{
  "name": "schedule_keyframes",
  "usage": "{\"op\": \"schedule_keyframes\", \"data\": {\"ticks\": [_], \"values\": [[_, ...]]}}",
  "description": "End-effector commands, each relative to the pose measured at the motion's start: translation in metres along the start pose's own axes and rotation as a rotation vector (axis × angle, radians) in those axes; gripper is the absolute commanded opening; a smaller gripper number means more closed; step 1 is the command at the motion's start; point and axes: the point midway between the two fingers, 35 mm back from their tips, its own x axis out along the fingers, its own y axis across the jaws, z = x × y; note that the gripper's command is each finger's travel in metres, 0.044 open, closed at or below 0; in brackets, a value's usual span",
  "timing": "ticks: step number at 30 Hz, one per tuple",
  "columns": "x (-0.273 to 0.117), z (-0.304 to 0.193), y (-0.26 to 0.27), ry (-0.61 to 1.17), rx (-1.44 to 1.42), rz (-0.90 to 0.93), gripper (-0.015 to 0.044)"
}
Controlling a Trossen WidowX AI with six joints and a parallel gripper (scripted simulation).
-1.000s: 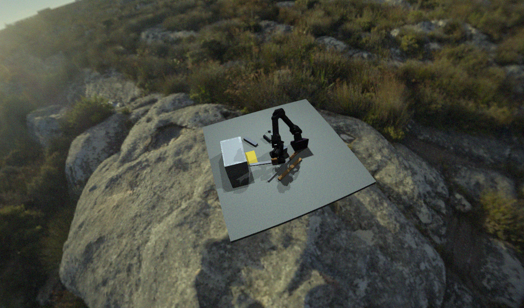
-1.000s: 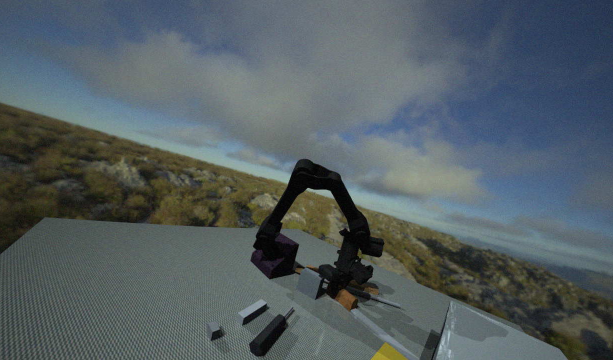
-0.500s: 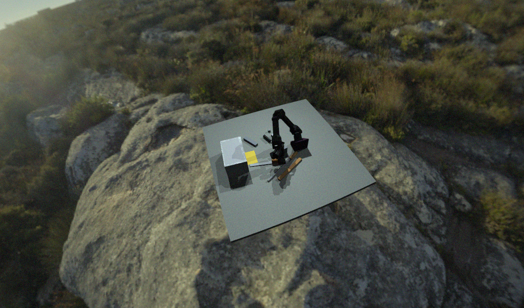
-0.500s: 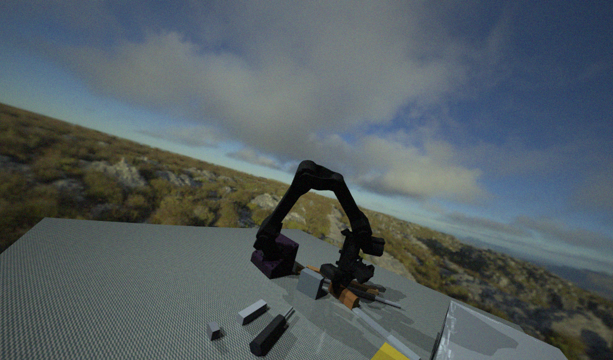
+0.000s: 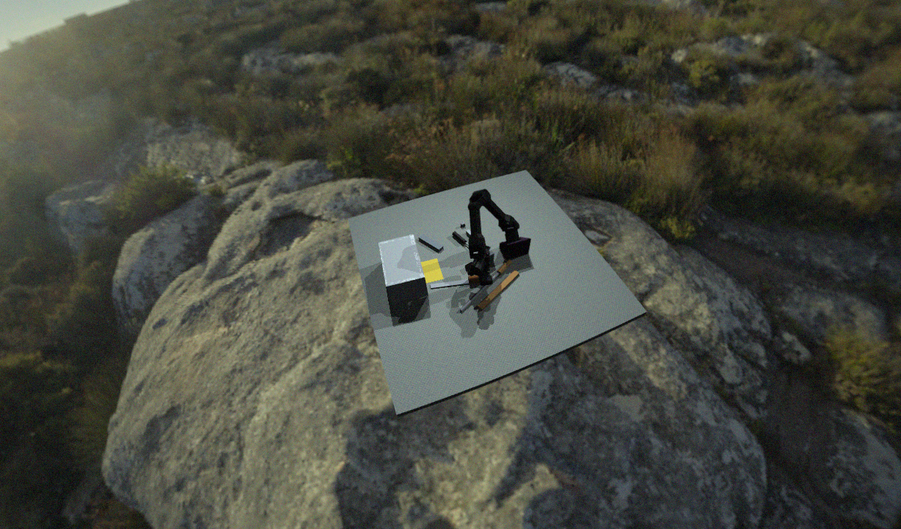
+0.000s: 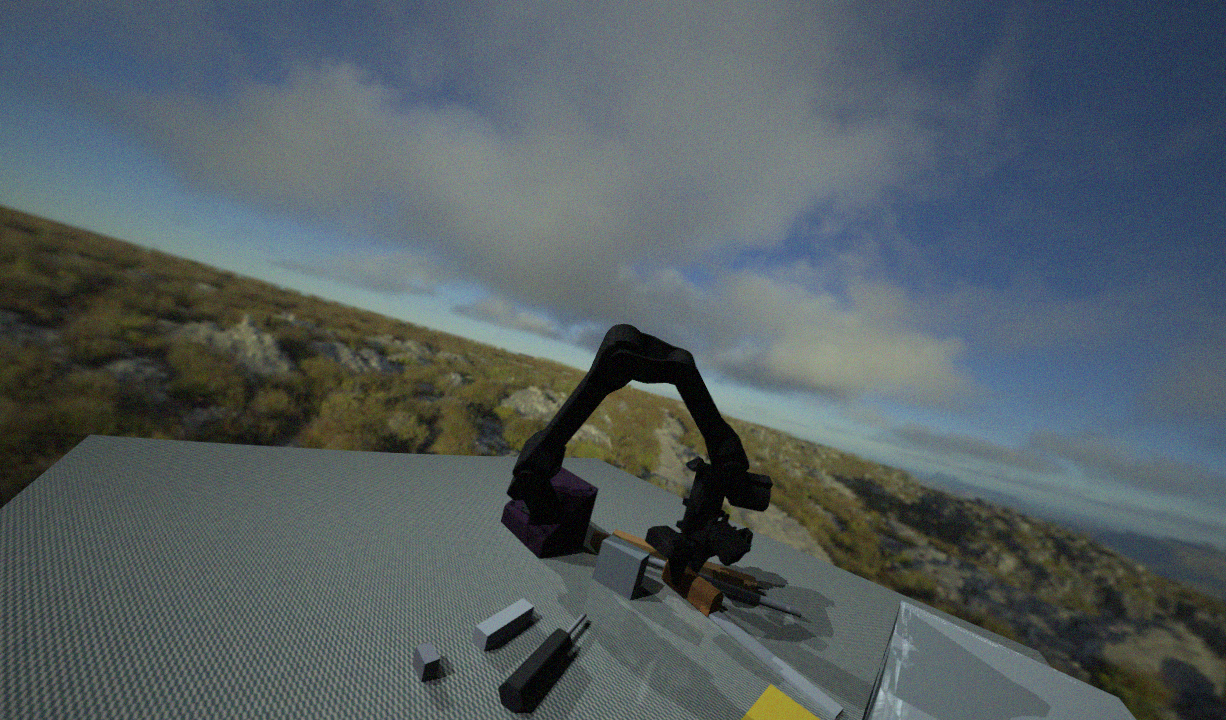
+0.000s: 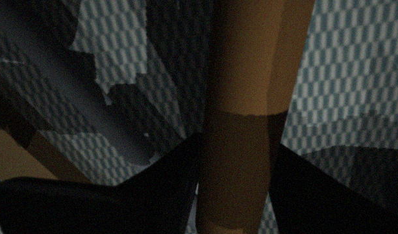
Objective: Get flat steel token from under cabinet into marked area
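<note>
The cabinet (image 5: 400, 259) (image 6: 975, 671) is a pale-topped box. The marked area (image 5: 431, 270) (image 6: 778, 705) is a yellow patch in front of it. My gripper (image 5: 478, 278) (image 6: 684, 571) (image 7: 233, 144) is shut on the orange handle (image 6: 699, 598) (image 7: 247, 81) of a long tool. The tool's thin grey shaft (image 5: 450, 285) (image 6: 778, 668) points toward the cabinet, low over or on the table, passing beside the yellow area. Its far tip is close to the cabinet front; I cannot tell whether it touches. The steel token is not visible in any view, and the vent slots cannot be made out.
A dark rod tool (image 5: 475, 300) (image 7: 69, 84) and an orange bar (image 5: 498, 290) lie beside my gripper. A grey block (image 6: 619, 566) stands close on the other side. A black-handled tool (image 6: 535, 671), a pale bar (image 6: 504, 624) and a small block (image 6: 426, 661) lie farther off.
</note>
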Motion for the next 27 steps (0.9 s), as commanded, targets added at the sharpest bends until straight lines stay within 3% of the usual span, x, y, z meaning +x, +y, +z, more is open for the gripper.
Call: {"op": "schedule_keyframes", "data": {"ticks": [1,8,16,21,24,27], "values": [[-0.0015,-0.0008,0.0079,-0.001,-0.005,0.006,0.0000],[-0.0016,-0.0012,0.0116,-0.001,-0.005,0.007,0.0000],[0.0001,-0.0010,0.0072,-0.001,-0.001,-0.002,0.0200],[0.0001,-0.0012,0.0072,-0.001,-0.002,-0.002,0.0200],[0.0001,-0.0012,0.0072,-0.001,-0.002,0.006,0.0270],[0.0002,-0.0006,0.0076,-0.001,0.001,0.006,0.0270]]}}
